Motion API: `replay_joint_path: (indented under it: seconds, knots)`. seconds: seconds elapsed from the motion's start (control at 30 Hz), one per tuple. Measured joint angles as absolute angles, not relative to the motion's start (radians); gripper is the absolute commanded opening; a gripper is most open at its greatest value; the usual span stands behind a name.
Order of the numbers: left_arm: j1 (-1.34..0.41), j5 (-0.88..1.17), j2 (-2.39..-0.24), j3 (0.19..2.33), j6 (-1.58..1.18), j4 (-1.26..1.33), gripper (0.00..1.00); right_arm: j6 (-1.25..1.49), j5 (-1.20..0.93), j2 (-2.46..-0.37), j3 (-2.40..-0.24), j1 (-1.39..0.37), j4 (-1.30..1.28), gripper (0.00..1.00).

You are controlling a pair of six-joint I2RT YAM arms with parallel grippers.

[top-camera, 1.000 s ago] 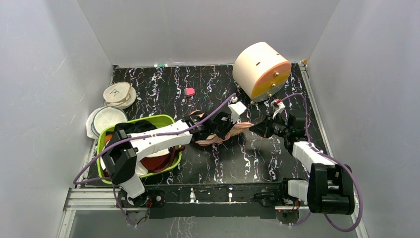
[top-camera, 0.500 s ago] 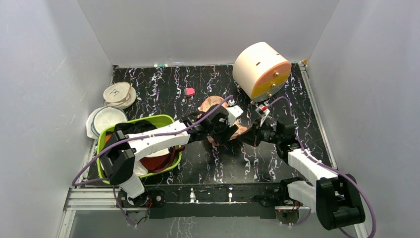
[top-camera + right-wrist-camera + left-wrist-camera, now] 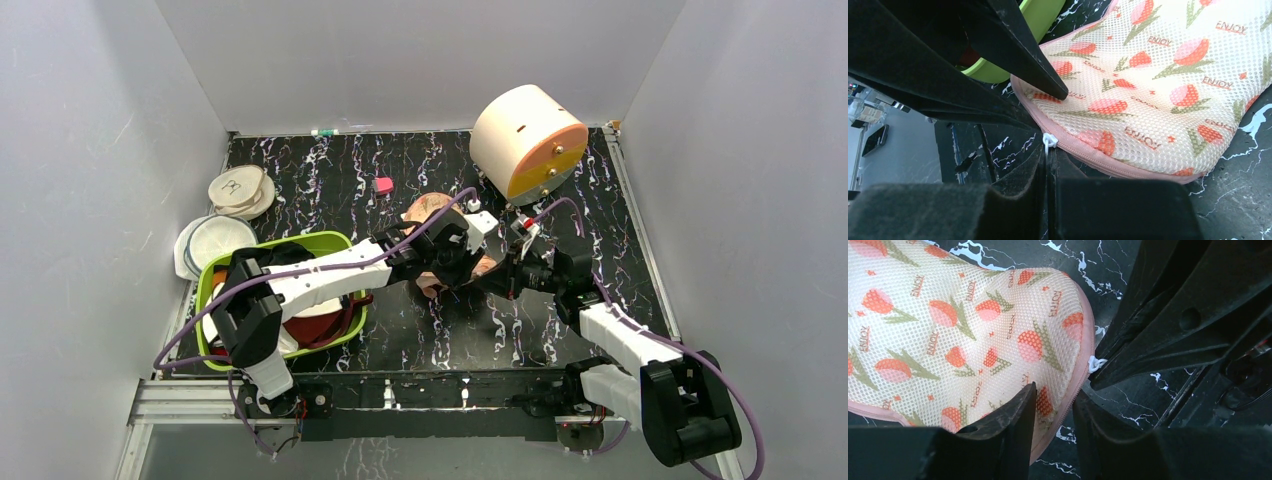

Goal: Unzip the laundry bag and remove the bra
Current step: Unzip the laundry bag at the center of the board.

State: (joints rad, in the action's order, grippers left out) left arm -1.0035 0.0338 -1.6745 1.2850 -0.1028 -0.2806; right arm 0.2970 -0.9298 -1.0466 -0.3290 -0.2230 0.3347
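The laundry bag [image 3: 428, 211] is a peach mesh pouch with red and green prints and a pink zipper edge, lying mid-table under both grippers. In the left wrist view the bag [image 3: 973, 330] fills the upper left, and my left gripper [image 3: 1054, 395] is closing on its zipper edge. My right gripper [image 3: 1049, 155] is shut on the white zipper pull [image 3: 1048, 140], right at the bag's [image 3: 1168, 100] rim. In the top view the left gripper [image 3: 458, 266] and right gripper [image 3: 497, 280] meet at the bag's near right end. The zipper looks closed. The bra is hidden.
A lime-green basin [image 3: 335, 243] with dark red and black garments sits at the left under the left arm. A round beige drum [image 3: 527, 140] stands at the far right. A small pink block [image 3: 383, 185] and white lids [image 3: 238, 190] lie further back and left.
The bag has been turned and shifted toward the far side. The right arm has swung left and closer to the bag; both grippers now sit tight together at its edge.
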Motion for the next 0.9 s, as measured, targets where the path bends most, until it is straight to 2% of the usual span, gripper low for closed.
replay_joint_path:
  seconds: [0.17,0.5,0.9]
  knots:
    - [-1.007,0.017,-1.674,1.285,-0.089,-0.287,0.00,0.292,-0.922,-1.049,-0.329,-0.224,0.334,0.00]
    - [-1.010,-0.081,-1.589,1.250,-0.056,-0.317,0.00,0.252,-0.904,-1.119,-0.369,-0.212,0.316,0.00]
    - [-1.010,-0.097,-1.494,1.187,-0.045,-0.318,0.00,0.250,-0.897,-1.320,-0.416,-0.139,0.303,0.00]
